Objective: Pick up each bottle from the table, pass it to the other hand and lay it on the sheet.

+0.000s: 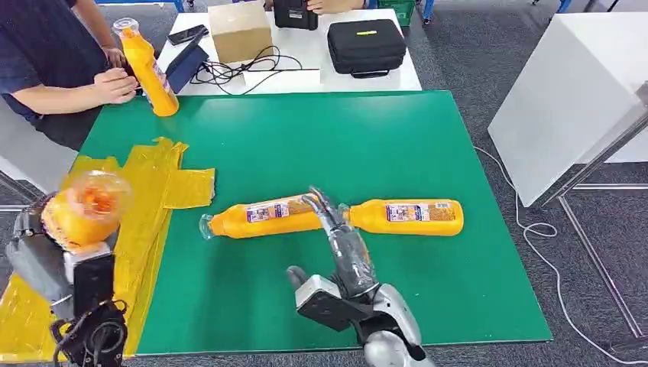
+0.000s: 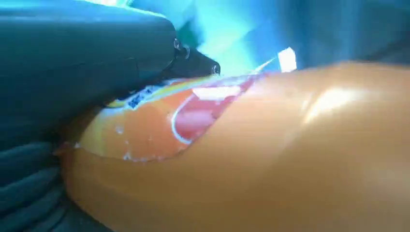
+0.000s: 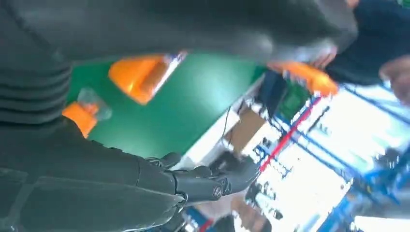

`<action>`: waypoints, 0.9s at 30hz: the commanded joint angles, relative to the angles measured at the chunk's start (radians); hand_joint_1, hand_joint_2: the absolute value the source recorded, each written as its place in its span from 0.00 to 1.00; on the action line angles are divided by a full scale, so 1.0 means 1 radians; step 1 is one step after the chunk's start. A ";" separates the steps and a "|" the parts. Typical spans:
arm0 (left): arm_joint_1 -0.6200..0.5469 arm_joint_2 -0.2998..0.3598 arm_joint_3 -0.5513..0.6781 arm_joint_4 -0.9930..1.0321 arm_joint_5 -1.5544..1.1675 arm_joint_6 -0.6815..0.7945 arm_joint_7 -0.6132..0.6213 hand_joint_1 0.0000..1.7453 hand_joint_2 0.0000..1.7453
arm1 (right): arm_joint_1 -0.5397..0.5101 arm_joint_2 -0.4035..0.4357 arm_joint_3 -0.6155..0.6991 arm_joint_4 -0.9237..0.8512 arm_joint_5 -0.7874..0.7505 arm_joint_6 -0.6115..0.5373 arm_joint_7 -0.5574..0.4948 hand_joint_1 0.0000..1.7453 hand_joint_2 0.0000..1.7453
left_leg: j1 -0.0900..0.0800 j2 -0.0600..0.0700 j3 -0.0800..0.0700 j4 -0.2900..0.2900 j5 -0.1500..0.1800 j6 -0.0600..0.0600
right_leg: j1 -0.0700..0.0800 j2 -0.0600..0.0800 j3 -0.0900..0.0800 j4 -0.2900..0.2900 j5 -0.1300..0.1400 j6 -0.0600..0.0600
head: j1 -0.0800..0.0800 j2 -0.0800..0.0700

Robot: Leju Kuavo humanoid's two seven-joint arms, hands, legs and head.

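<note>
bottles: one point(image 1: 85, 208) gripped upright in the left hand point(image 1: 46, 256) over the yellow sheet point(image 1: 149, 195), ready to lay; right hand point(image 1: 336, 229), fingers spread, hovers between two more point(image 1: 264, 216) point(image 1: 409, 217) lying on the bench point(image 1: 306, 145).

floor: grey carpet point(image 1: 458, 46) | white table point(image 1: 321, 53) | white panel point(image 1: 565, 92) right

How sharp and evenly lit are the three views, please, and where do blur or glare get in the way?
Head view: sharp except the blurred left hand and its bottle, and evenly lit, both lying bottles crisp. Left wrist view: held bottle too close, soft, with white glare patches. Right wrist view: motion-blurred throughout, background washed out by bright light, right hand dark.
</note>
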 commanded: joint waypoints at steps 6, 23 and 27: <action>-0.175 0.115 0.102 0.563 -0.476 0.017 0.116 1.00 1.00 | 0.072 -0.081 -0.091 -0.131 -0.023 -0.028 -0.022 0.00 0.00 | 0.000 -0.005 0.007 -0.003 0.001 -0.003 | 0.001 -0.007 0.007 -0.002 -0.002 0.001 | 0.000 0.000; -0.220 0.226 -0.079 0.978 -0.707 0.017 0.424 1.00 1.00 | -0.008 -0.066 -0.083 -0.128 -0.065 0.027 -0.006 0.00 0.00 | 0.000 0.001 0.005 -0.002 -0.001 -0.003 | 0.000 -0.001 0.004 -0.001 -0.001 0.001 | 0.000 0.000; -0.220 0.226 -0.079 0.978 -0.707 0.017 0.424 1.00 1.00 | -0.008 -0.066 -0.083 -0.128 -0.065 0.027 -0.006 0.00 0.00 | 0.001 -0.001 0.007 -0.002 0.000 -0.004 | 0.000 -0.002 0.007 -0.001 -0.001 0.001 | 0.000 0.000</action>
